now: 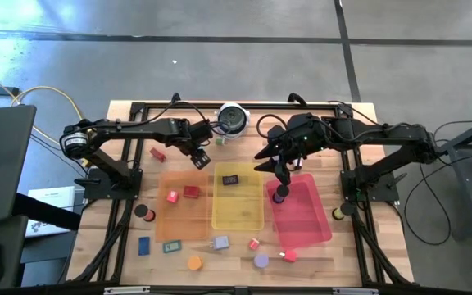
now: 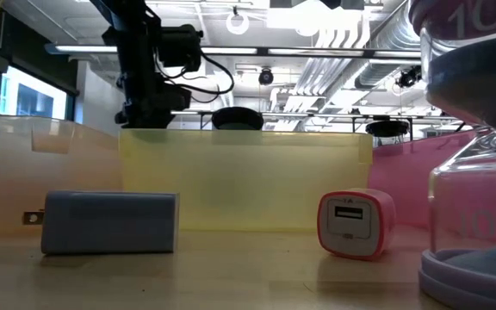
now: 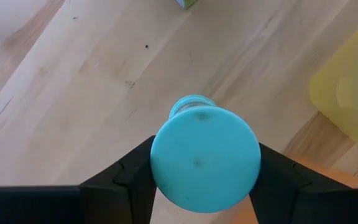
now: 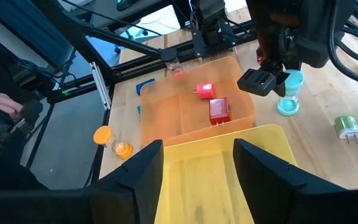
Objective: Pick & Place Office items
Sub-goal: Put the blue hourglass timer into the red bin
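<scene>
Lab: exposed ceiling ducts [image 2: 351, 39], rigs

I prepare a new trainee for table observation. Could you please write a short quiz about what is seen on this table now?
1. Which piece is the left claw placed around?
A. a purple disc
B. the teal hourglass
C. a grey charger
2. True or false: the orange tray holds two red pieces.
3. Fill in the missing word: the tray lying between the orange tray and the red tray is ___.

Key
1. B
2. True
3. yellow: the yellow tray
</scene>
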Controlling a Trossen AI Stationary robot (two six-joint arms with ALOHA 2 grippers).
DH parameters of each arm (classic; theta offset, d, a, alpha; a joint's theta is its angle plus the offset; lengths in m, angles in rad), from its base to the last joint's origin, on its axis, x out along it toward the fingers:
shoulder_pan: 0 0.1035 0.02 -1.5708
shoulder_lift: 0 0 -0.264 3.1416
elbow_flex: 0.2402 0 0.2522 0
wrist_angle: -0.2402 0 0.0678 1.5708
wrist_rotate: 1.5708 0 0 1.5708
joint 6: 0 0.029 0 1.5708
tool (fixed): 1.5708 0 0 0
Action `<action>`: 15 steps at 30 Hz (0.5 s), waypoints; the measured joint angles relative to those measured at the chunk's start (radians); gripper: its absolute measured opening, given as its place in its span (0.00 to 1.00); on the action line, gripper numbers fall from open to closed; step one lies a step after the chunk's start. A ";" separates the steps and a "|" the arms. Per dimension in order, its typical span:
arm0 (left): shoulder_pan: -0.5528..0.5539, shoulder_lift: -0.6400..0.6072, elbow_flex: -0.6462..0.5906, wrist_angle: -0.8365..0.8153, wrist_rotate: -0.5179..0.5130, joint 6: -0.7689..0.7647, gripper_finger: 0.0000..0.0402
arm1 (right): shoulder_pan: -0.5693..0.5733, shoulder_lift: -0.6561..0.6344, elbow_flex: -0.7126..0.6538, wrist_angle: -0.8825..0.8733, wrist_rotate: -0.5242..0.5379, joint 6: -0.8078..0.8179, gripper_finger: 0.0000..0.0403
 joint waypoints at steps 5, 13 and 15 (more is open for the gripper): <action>0.000 -0.006 0.001 -0.024 0.000 0.003 0.47 | 0.000 0.000 0.000 0.000 0.000 0.000 0.46; 0.000 -0.078 0.006 -0.087 0.030 0.003 0.47 | 0.000 0.000 0.000 0.006 0.001 0.005 0.46; 0.000 -0.106 0.006 -0.093 0.049 0.002 0.47 | 0.000 0.000 0.000 0.012 0.001 0.006 0.46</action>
